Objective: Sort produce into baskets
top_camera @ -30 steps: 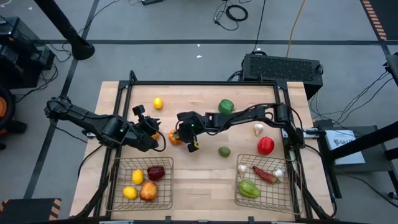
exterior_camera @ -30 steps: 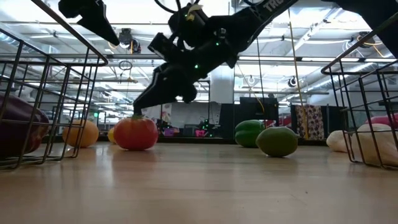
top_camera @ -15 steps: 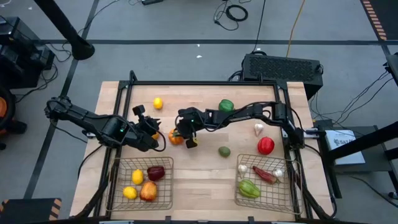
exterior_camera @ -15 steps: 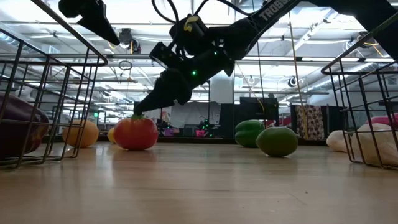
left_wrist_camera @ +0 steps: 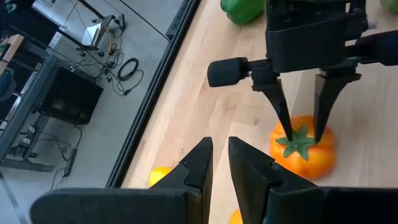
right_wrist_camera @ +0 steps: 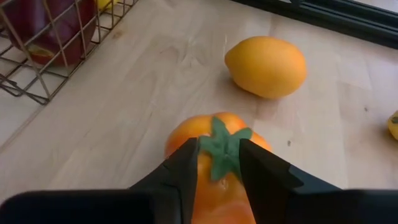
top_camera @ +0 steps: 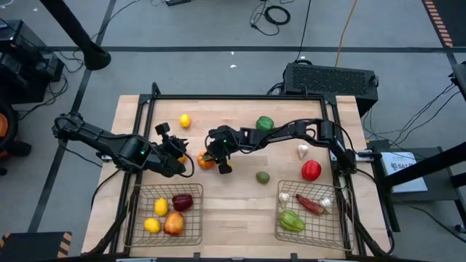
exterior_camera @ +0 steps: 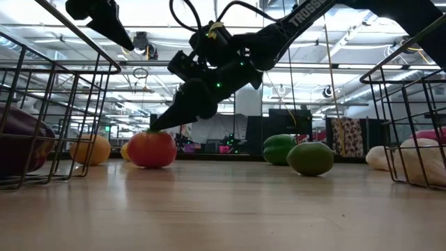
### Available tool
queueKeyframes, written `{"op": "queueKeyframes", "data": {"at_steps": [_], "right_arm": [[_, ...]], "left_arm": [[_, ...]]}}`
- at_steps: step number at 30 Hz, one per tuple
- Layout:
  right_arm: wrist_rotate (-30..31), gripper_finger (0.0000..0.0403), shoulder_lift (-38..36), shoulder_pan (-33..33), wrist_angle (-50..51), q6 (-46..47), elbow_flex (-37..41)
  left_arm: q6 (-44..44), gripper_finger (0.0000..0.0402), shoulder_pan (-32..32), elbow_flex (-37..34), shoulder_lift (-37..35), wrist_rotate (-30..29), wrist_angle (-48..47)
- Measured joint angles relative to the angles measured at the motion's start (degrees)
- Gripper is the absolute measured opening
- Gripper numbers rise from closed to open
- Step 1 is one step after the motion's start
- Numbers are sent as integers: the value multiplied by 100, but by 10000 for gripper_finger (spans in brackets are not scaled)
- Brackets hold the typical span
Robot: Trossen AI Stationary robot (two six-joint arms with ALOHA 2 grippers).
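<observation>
Reaching in from 3 o'clock, the right gripper (top_camera: 218, 161) is sitting directly over the orange tomato (top_camera: 205, 161), which is lying left of table centre, above the left basket (top_camera: 138, 218). Its fingers are narrowing on either side of the green stem (right_wrist_camera: 222, 149); I cannot tell whether they are pinching it yet. The left gripper (top_camera: 183, 155) is hanging just beside the tomato at 9 o'clock, fingers nearly together, holding nothing. My read: the right arm is better placed, with a slanted grab.
</observation>
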State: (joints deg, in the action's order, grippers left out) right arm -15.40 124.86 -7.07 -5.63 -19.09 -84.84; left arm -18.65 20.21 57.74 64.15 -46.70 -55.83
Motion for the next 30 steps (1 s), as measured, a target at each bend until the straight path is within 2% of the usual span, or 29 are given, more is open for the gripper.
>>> {"op": "queueKeyframes", "data": {"at_steps": [12, 22, 30], "right_arm": [[2, 7, 0, 2, 13, -20, -2], [21, 1, -42, 3, 34, -261, -4], [70, 0, -505, 44, 545, -299, -205]], "left_arm": [[2, 61, 0, 0, 2, 0, 0], [2, 61, 0, 0, 2, 0, -2], [-3, 61, 0, 0, -1, -2, -17]]}}
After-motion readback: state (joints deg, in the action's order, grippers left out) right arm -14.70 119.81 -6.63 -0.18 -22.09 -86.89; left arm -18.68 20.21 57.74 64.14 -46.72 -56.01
